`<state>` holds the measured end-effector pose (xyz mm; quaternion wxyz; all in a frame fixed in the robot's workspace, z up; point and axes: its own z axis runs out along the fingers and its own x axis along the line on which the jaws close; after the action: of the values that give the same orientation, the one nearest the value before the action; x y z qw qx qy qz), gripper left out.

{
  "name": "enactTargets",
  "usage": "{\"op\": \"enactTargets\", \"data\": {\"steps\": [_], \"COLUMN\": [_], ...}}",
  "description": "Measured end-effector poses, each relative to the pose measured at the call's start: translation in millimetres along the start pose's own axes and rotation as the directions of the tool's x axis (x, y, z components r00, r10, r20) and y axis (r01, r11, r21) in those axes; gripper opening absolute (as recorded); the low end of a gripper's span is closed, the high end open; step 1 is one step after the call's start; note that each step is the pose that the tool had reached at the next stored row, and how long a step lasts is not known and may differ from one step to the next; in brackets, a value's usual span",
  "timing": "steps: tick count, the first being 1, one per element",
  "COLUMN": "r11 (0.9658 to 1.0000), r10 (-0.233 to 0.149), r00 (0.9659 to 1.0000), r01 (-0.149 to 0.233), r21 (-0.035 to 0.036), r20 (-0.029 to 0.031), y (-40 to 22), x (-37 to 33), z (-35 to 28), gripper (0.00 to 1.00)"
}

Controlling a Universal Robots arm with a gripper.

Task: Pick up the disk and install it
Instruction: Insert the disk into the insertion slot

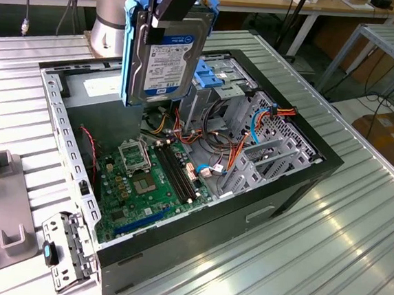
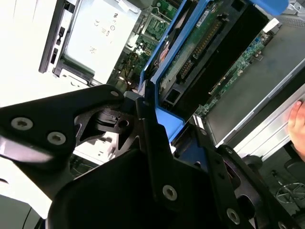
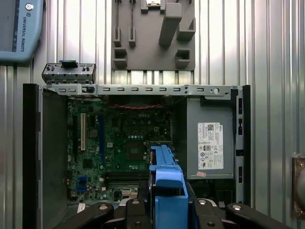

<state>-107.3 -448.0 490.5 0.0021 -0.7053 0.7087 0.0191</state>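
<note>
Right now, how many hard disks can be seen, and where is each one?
1. The disk hangs nearly upright in the claw, above the open computer case and over its motherboard. Others may be hidden deeper inside the case.

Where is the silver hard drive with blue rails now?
Exterior view: the drive hangs upright in the black gripper, above the green motherboard in the open case.

Silver metal disk (image 1: pixel 166 62), blue plastic rails (image 1: pixel 128 52)
</note>
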Motion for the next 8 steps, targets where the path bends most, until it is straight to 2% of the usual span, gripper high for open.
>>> {"op": "enactTargets", "data": {"steps": [8], "r11": [1.0], "r10": [0.0], "r00": [1.0], "r01": [0.0], "r21": [0.0001], "r20": [0.0002], "y": [0.0], "x": [6.0], "z": [0.0], "gripper": [0.37]}}
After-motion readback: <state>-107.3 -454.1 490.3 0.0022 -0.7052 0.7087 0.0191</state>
